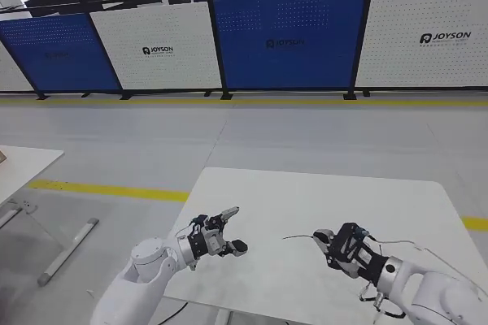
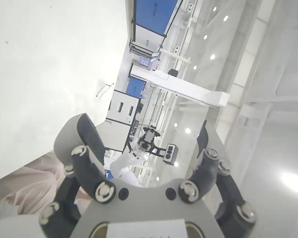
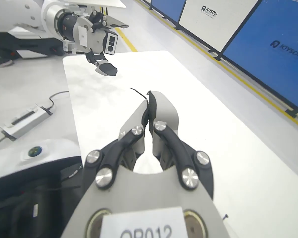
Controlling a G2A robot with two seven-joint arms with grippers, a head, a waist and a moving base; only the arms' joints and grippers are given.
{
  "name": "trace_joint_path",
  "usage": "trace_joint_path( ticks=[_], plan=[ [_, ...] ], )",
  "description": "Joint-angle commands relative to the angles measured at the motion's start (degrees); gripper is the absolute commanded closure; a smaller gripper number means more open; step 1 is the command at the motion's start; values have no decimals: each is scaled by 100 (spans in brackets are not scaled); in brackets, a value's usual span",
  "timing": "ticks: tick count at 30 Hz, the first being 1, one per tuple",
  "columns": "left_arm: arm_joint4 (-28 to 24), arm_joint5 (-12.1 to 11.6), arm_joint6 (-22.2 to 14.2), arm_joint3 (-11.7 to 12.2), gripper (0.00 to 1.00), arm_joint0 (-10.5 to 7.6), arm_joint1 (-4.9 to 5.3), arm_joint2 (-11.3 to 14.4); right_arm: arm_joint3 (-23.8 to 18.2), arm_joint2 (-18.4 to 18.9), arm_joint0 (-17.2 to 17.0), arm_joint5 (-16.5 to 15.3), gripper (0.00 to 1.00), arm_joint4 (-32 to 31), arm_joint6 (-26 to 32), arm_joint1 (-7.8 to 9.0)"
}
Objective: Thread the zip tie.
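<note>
Table (image 1: 309, 195) smooth matt white; zip tie (image 3: 138, 92) black plastic; right claw (image 3: 148, 100) matt metal.

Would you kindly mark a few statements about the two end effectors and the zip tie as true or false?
1. The right end effector is shut on the zip tie. True.
2. The left end effector is shut too. False: it is open and holds nothing.
3. The zip tie's free end sticks out toward the left end effector. True.
4. The two end effectors touch. False: they are apart above the white table.
</note>
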Motion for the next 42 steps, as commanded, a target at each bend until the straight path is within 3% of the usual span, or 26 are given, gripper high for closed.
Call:
trace_joint_path(
  ticks=[1,6,17,20,25,30,31,34,38,42],
  plan=[
    [-357,0,103,17,0,-116,70,193,-1,-240,215,0,100,-341,131,-60],
    [-807,0,480,138,0,-434,228,681,176,-716,685,0,100,-511,127,-244],
    [-807,0,480,138,0,-434,228,681,176,-716,685,0,100,-511,127,-244],
    [-1042,0,535,40,0,-410,202,809,176,-716,685,0,100,-511,127,-244],
    [-1400,0,1092,-163,0,-484,199,1148,176,-716,685,0,100,-511,127,-244],
    [-1433,0,1135,-166,0,-490,202,1170,188,-704,676,29,100,-561,121,-246],
    [-1433,0,1135,-166,0,-490,202,1170,170,-711,689,0,100,-810,218,-248],
    [-1433,0,1135,-166,0,-490,202,1170,68,-918,776,0,100,-1160,363,-277],
    [-1433,0,1135,-166,0,-490,202,1170,114,-1389,1223,0,100,-1391,450,-371],
    [-1433,0,1135,-166,0,-490,202,1170,131,-1417,1254,0,100,-1392,436,-379]
  ],
)
